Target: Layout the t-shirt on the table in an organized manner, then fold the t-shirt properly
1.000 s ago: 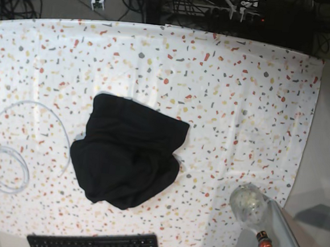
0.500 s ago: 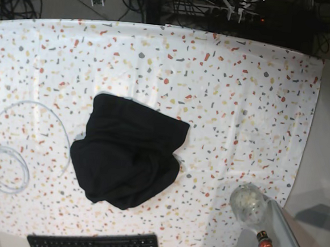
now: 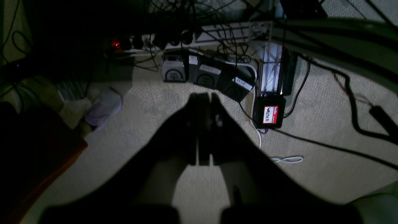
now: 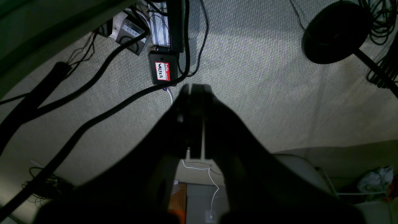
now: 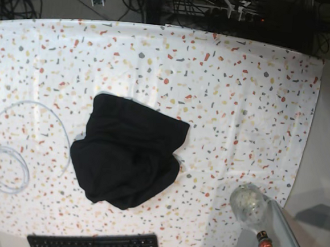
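T-shirt (image 5: 127, 159) bunched mid-frame on table (image 5: 241, 95); left gripper (image 3: 203, 102) and right gripper (image 4: 194, 93) pinched closed, empty, off-table. Grab edges, spread flat first.

Left tool (image 3: 203, 129) closed and empty, right tool (image 4: 195, 121) closed and empty, both pointing downward

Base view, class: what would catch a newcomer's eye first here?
A crumpled black t-shirt lies in a heap at the middle of the speckled table. A black keyboard sits at the near edge, and looped white cable lies to the left.
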`<move>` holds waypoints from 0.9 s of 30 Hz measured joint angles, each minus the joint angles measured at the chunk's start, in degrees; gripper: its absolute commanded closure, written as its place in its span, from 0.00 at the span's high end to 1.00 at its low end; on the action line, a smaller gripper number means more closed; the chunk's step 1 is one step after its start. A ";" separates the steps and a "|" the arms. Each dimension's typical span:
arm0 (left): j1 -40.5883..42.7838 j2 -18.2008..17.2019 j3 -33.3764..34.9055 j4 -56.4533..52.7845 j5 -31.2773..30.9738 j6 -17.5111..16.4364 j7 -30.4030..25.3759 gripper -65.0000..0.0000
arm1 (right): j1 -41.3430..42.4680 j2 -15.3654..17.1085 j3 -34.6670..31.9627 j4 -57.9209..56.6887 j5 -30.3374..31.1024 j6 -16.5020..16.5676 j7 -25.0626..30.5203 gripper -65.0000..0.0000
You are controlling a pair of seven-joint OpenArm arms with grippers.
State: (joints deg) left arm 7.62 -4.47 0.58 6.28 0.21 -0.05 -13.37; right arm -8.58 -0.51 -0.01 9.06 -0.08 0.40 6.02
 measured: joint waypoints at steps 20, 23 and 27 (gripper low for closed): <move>42.01 -15.65 -0.48 58.90 -18.03 -0.13 0.79 0.00 | -38.56 1.14 12.00 63.49 -0.07 -0.22 -11.06 0.00; 47.28 -19.30 -0.74 70.47 -23.10 0.68 1.33 0.00 | -41.59 0.94 12.50 71.47 -0.02 -0.22 -11.34 0.00; 48.83 -21.00 -0.50 84.11 -24.09 -0.24 1.09 0.00 | -42.95 0.68 11.98 81.74 -0.04 -0.04 -10.73 0.00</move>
State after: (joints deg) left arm 56.45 -25.47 0.08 90.39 -23.88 -0.30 -12.27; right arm -51.53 0.16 11.97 90.80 -0.12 0.36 -4.71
